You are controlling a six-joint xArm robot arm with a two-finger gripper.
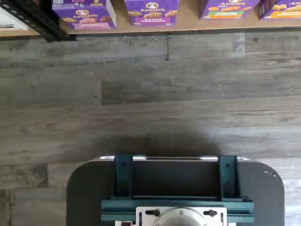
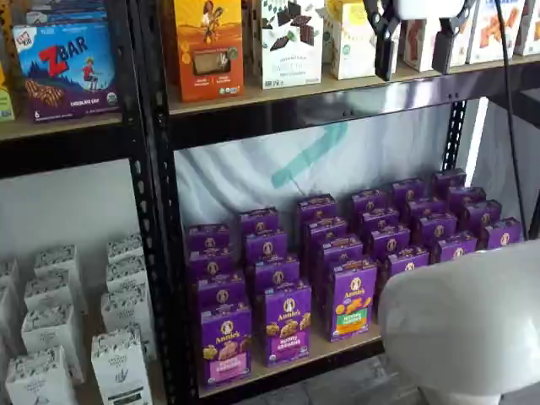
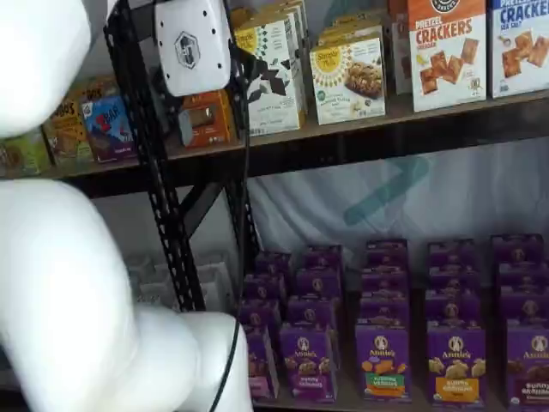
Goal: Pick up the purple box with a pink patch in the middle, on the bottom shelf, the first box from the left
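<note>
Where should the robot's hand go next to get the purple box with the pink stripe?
Probably down and toward the bottom shelf. The gripper hangs high, by the upper shelf, open with nothing between its fingers, far above the purple box, which stands untouched at the front of the bottom shelf's leftmost row.

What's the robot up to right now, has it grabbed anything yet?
Gripper open, empty, up at the upper shelf. Purple box with pink band untouched at the front of the bottom shelf. Nothing between them, only open air.
</note>
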